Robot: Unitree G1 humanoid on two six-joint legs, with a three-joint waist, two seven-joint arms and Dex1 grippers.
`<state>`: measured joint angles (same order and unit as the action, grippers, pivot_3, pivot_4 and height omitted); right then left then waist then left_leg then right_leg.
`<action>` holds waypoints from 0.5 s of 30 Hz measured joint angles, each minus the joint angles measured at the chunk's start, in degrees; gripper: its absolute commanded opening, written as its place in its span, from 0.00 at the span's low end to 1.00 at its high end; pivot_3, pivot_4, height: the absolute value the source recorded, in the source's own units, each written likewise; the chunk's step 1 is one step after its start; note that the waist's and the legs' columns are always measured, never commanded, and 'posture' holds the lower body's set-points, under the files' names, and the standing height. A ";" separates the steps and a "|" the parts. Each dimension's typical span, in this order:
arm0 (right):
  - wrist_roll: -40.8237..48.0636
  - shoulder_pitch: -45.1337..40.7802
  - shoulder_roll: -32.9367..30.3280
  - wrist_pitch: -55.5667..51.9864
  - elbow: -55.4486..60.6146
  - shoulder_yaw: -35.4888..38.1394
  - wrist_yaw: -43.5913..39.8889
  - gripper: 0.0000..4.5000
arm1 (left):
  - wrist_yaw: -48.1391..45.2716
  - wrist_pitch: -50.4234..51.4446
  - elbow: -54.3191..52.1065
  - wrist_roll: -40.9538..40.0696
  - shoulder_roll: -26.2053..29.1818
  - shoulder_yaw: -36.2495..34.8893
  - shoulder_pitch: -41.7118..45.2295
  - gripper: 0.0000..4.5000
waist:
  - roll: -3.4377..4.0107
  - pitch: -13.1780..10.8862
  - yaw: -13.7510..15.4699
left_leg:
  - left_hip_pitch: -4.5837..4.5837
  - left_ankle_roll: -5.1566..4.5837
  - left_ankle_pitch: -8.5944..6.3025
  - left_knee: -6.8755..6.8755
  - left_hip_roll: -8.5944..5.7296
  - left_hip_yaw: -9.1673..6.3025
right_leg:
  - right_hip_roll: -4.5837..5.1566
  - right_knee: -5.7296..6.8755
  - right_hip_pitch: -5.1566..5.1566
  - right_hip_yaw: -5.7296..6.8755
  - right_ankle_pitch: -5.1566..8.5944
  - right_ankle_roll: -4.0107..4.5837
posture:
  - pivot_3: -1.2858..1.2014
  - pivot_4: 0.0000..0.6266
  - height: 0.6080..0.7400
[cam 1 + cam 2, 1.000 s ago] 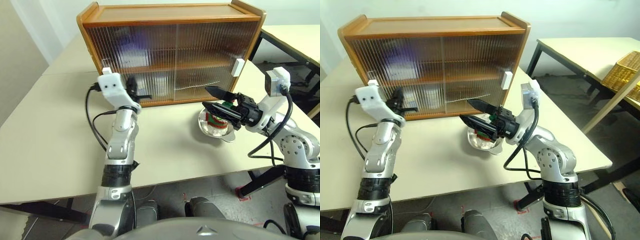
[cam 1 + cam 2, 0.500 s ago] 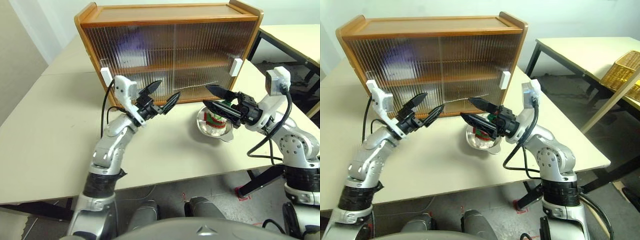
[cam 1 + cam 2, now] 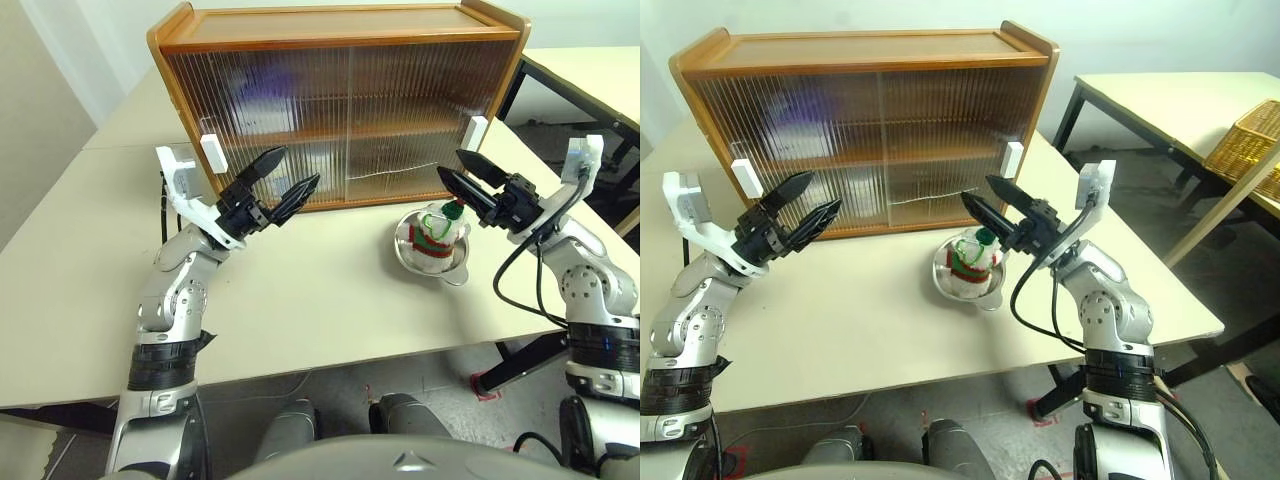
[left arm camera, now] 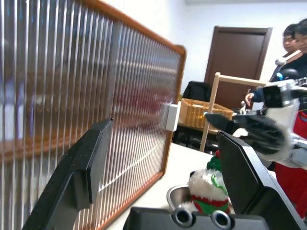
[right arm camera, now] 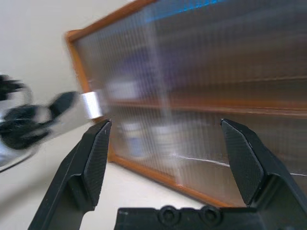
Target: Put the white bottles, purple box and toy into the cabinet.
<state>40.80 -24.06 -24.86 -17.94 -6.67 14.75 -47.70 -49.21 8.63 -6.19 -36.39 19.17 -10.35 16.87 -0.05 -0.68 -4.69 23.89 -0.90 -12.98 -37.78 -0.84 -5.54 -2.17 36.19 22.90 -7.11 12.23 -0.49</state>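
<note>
The left pincer [image 3: 283,176] is held released above the desk [image 3: 90,250]. One cabinet [image 3: 340,100] is seen with both doors shut; one purple box [image 3: 262,95] and perhaps two white bottles [image 3: 318,160] are blurred behind them. One toy [image 3: 437,232] sits in one steel bowl [image 3: 408,258] (right pincer [image 3: 462,168] released nearby).

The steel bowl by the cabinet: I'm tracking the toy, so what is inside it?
In the steel bowl sits the toy, a white plush in red and green knit with a green hat, upright. Its base and the bowl's bottom are covered by the toy and the rim.
</note>
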 measured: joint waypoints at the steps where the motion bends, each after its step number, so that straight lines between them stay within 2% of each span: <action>1: -1.23 -0.86 -0.15 1.40 -2.18 0.63 1.10 1.00 | -0.21 -0.34 -0.20 -0.38 -0.02 -0.11 -0.35 0.99 | 0.01 0.00 0.00 | -0.01 -0.02 0.01 0.00 0.02 0.00 | 0.00 0.00 0.00 0.00 0.00 0.00 | 0.47 0.01 1.00; 6: -8.30 -4.66 -1.05 7.23 -11.94 0.85 5.58 1.00 | -0.47 -0.82 -1.01 -2.11 0.06 -1.25 -0.68 0.99 | 0.06 0.01 0.04 | -0.03 -0.15 0.09 0.02 0.07 0.00 | 0.00 0.01 0.00 0.03 -0.02 0.00 | 0.48 0.01 1.00; 8: -10.33 -5.95 -1.70 7.57 -14.95 0.71 6.84 0.91 | -0.46 -0.91 -1.28 -2.36 0.17 -1.37 -0.77 1.00 | 0.07 0.01 0.07 | -0.03 -0.15 0.09 0.02 0.08 0.00 | 0.00 0.01 -0.01 0.04 -0.02 -0.01 | 0.48 0.02 1.00; 10: -12.08 -6.92 -2.23 7.85 -17.34 0.48 7.75 0.80 | -0.45 -0.91 -1.60 -2.56 0.22 -1.47 -0.86 1.00 | 0.07 0.01 0.18 | -0.03 -0.16 0.09 0.03 0.09 0.00 | 0.00 0.01 -0.01 0.04 -0.02 -0.01 | 0.48 0.02 1.00; 15: -15.89 -9.82 -2.47 7.96 -21.98 0.07 10.53 0.36 | -0.07 -0.91 -2.58 -2.81 0.28 -1.78 -1.73 1.00 | 0.10 0.00 0.35 | -0.03 -0.19 0.11 0.04 0.10 0.01 | 0.00 0.01 -0.01 0.04 -0.02 -0.01 | 0.48 0.02 1.00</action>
<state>24.91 -33.88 -27.32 -9.98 -28.65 14.83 -37.17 -49.28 7.72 -8.76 -39.20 19.45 -12.12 15.14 0.05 -0.68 -4.34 23.85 -1.09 -12.87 -37.74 -0.74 -5.54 -2.17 36.21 22.89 -7.07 12.21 -0.50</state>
